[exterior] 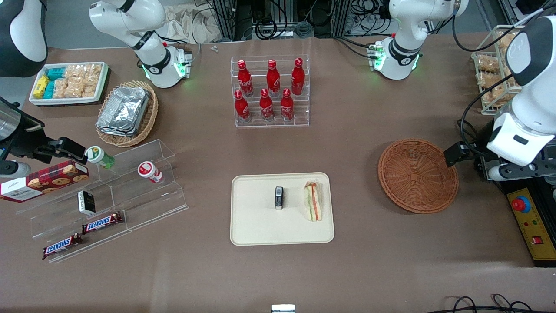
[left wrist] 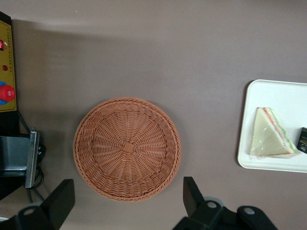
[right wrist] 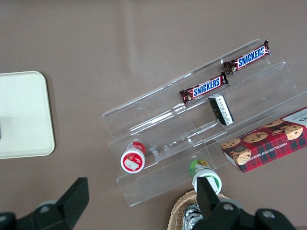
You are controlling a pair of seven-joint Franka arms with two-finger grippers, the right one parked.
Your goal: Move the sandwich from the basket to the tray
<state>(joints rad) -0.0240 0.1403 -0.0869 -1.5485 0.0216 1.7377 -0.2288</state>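
Rough woven wicker basket [left wrist: 127, 148]; smooth matt tray [exterior: 260, 226]

Front view overlooks the whole table from above—the left wrist view (closer, downward) shares basket [exterior: 418, 175] and tray [exterior: 256, 226].

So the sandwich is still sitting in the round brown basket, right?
No. The basket is empty; the sandwich lies on the tray, beside a small dark packet. The front view shows it. The end effector is open above the basket.
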